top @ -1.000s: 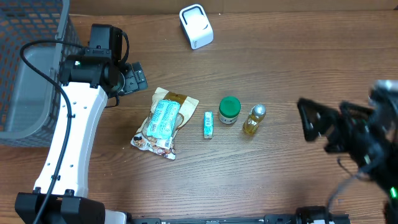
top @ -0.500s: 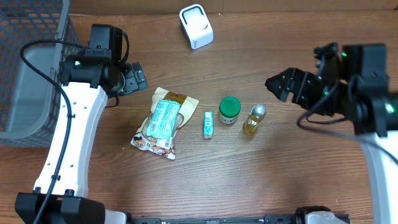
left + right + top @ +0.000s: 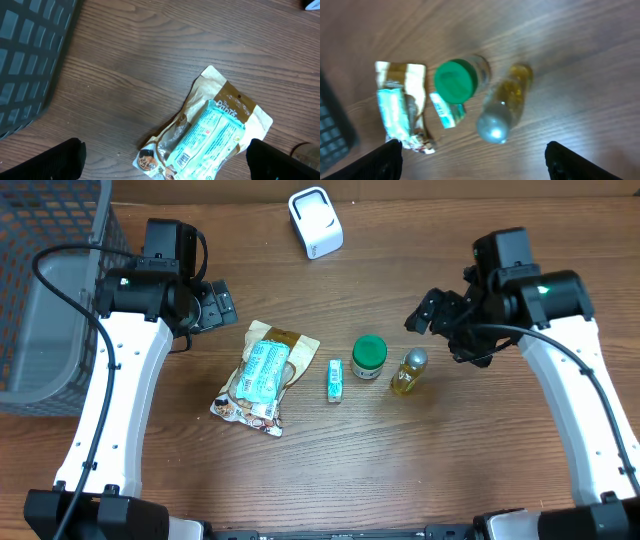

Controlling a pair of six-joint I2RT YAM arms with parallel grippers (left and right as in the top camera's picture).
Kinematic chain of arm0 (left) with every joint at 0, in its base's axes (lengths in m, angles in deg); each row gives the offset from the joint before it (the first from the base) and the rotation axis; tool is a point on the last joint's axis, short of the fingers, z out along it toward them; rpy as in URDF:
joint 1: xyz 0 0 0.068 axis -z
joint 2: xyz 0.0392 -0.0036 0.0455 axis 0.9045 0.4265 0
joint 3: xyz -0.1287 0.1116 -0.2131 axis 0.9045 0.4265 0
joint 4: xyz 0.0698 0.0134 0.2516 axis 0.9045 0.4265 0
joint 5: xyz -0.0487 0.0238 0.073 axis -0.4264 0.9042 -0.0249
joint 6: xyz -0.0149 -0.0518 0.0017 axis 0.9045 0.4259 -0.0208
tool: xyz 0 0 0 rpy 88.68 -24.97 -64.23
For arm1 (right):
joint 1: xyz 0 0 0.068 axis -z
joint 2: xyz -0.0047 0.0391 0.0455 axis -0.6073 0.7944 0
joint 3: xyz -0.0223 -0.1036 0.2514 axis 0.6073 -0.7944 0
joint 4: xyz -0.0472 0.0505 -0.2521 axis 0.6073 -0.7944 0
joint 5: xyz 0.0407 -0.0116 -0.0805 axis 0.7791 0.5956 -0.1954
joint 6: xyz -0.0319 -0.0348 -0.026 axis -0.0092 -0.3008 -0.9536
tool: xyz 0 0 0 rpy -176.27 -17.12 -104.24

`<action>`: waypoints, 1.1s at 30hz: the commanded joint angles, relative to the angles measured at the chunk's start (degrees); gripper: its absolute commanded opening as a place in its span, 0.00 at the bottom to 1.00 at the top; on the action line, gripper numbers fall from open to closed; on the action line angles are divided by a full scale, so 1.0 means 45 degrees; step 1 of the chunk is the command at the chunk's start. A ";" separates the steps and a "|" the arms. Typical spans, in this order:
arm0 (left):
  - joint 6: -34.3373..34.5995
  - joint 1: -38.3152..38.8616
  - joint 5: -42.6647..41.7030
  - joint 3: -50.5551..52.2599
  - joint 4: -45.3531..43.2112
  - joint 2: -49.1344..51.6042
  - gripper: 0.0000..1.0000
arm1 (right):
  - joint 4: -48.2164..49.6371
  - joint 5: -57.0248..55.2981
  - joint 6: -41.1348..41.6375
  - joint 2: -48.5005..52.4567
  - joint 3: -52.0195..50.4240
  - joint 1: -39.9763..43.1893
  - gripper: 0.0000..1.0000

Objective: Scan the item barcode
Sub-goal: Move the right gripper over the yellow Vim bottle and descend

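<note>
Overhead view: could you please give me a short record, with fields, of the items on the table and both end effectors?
scanner: white scanner, far side of the table, untouched
item row, left arm's side to right's: snack pouch, small box, green-lidded jar, yellow bottle
basket: grey basket, on the left arm's side
left end effector: open, empty, near the pouch
right end effector: open, empty, close to the yellow bottle

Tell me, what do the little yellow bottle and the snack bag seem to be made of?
Bottle: probably clear glass or hard plastic, since yellow liquid shows through; its cap looks like shiny metal or metallised plastic. Snack bag: thin glossy plastic film, crinkled and glinting.
</note>
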State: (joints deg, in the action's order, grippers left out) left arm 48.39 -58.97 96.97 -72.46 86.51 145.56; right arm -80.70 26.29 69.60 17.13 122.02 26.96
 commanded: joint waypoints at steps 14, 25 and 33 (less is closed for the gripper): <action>-0.0233 -0.0024 -0.0024 -0.0223 -0.0019 -0.0005 0.99 | 0.0257 -0.3118 0.1700 0.0403 -0.0845 -0.1904 1.00; -0.0233 -0.0024 -0.0024 -0.0223 -0.0015 -0.0005 1.00 | 0.1491 -0.3118 0.1695 0.0534 -0.2127 -0.1904 0.93; -0.0233 -0.0024 -0.0024 -0.0223 -0.0015 -0.0005 1.00 | 0.2356 -0.3123 0.1695 0.0539 -0.2856 -0.1909 0.78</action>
State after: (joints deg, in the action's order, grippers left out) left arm 48.41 -58.97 96.99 -72.46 86.51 145.56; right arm -70.73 13.05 77.03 19.27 109.93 18.59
